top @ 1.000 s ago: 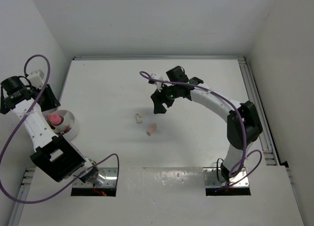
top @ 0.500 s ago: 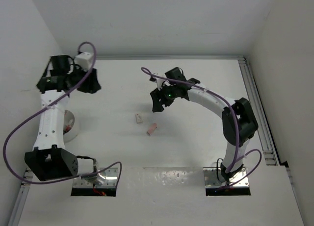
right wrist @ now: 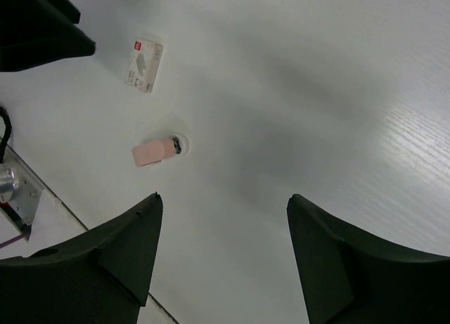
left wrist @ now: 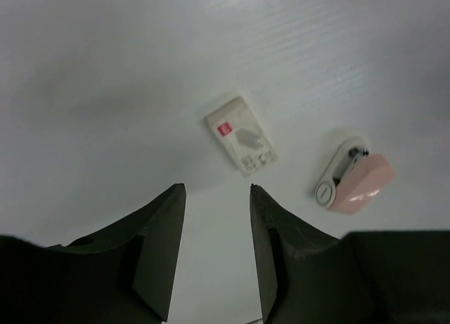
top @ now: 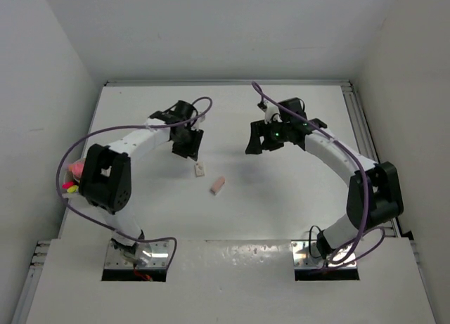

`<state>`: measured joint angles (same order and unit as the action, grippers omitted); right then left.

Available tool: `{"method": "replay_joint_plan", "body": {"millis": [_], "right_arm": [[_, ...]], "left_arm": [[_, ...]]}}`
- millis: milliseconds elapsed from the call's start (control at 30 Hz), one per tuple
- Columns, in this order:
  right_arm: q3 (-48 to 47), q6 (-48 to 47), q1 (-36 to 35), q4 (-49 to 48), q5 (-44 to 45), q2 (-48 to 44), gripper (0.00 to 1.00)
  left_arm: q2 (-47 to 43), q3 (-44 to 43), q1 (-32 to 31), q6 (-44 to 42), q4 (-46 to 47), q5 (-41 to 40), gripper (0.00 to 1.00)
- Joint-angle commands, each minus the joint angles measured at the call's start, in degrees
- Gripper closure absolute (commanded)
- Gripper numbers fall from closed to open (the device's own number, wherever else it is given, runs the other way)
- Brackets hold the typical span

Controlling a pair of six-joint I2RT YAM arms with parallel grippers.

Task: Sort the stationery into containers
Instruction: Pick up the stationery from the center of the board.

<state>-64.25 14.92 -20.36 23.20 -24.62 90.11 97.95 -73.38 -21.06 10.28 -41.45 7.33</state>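
Observation:
A whitish box of staples with a printed label lies flat mid-table, and a pink stapler with a round white end lies just right of it. My left gripper hovers just behind the whitish box, open with nothing between its fingers; the left wrist view shows the left gripper short of both that box and the pink stapler. My right gripper stands open and empty farther right. From the right gripper, both items, box and pink stapler, lie ahead to the left. The containers are mostly hidden behind my left arm.
At the far left edge, pink and yellow tips peek out behind the left arm's elbow. White walls close the table at the back and sides. A metal rail runs along the right edge.
The left arm has swung from the far left side to the middle, and its gripper now hangs by the whitish box of staples. The right gripper has drawn back to the right, away from both items.

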Motion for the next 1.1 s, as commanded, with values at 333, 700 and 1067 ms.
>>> {"method": "replay_joint_plan", "body": {"millis": [333,700,1067], "right_arm": [[1.6,1.0,4.0,-0.2,-2.4,-2.7,0.29],[1.9,1.0,4.5,0.2,-4.8,-1.2,0.30],[1.2,0.6,4.5,0.5,-5.8,0.1,0.30]], "left_arm": [[13.1,-10.6,-12.3,15.9,-0.1,-15.2,0.32],[11.6,-5.9,-12.2,17.8,2.3,-16.6,0.25],[11.4,-4.3,-11.6,18.6,3.0,-14.5,0.21]]}}
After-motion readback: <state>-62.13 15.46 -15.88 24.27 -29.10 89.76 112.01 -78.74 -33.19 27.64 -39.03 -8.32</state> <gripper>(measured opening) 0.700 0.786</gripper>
